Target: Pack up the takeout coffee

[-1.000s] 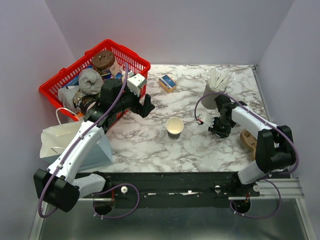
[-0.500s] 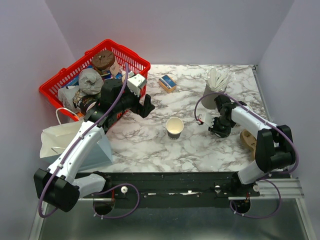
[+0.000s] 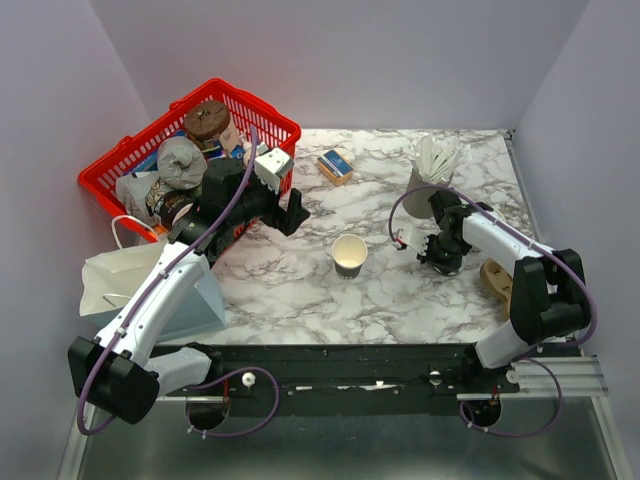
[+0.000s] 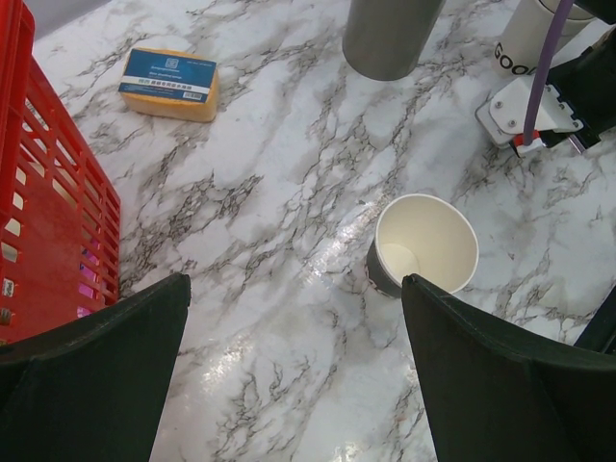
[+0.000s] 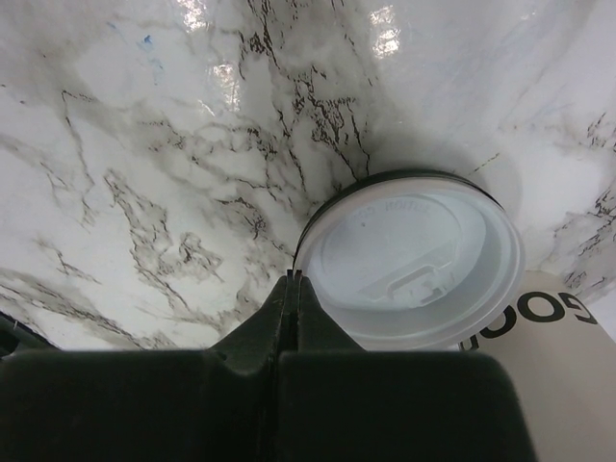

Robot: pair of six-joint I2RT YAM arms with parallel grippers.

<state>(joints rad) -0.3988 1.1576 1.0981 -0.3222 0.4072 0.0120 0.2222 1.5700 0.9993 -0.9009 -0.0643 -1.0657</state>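
No lidded takeout coffee is in view. A lidless paper cup point(image 3: 349, 254) point(image 4: 423, 245), dark outside and cream inside, stands upright mid-table. My left gripper point(image 3: 295, 216) point(image 4: 294, 289) hovers open just left of it, with only bare marble between its fingers. A loose round white plastic lid point(image 5: 414, 260) lies flat on the table beside a white printed cup point(image 5: 549, 332). My right gripper point(image 3: 441, 256) point(image 5: 296, 279) is shut, its tips at the lid's left rim. Whether the rim is pinched is not visible. From above, the gripper hides the lid.
A red basket point(image 3: 270, 118) full of packets sits at the back left, with a white paper bag point(image 3: 125, 275) in front of it. A blue-and-yellow sponge pack point(image 3: 336, 166) point(image 4: 170, 83) lies behind the cup. A grey holder of white sticks point(image 3: 425, 180) and a wooden piece point(image 3: 497, 280) are on the right.
The right gripper's jaws have closed at the lid's edge. The left arm and the cup have not moved.
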